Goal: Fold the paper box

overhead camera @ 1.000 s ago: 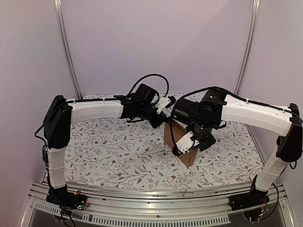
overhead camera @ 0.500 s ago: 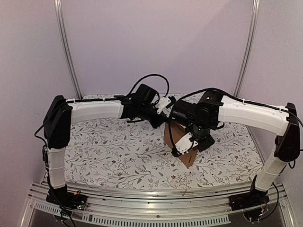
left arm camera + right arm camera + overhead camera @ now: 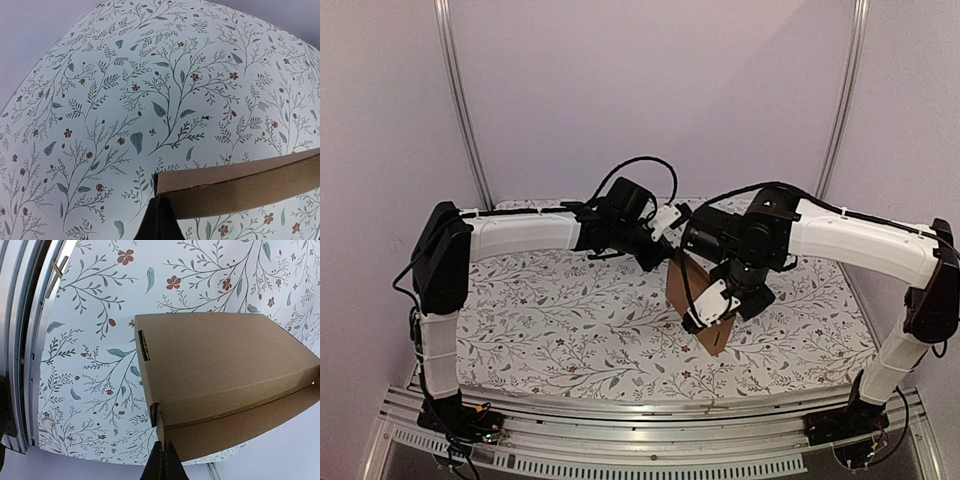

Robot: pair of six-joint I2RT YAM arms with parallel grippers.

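Held on edge over the tabletop: paper box pinched with left pincer and right pincer, both clamped on cardboard rims, likely freeing flaps for folding.

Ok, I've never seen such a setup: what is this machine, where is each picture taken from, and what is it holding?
Two robot arms are bolted side by side at the near edge of a flowered tablecloth. The wide picture comes from a fixed camera above and behind them: left arm on the left, right arm on the right. The other two come from cameras on the wrists, each looking past its own hand. Between the arms is a flat brown cardboard box, tipped on edge. The left hand pinches one edge, the right hand a flap; both are shut on it.
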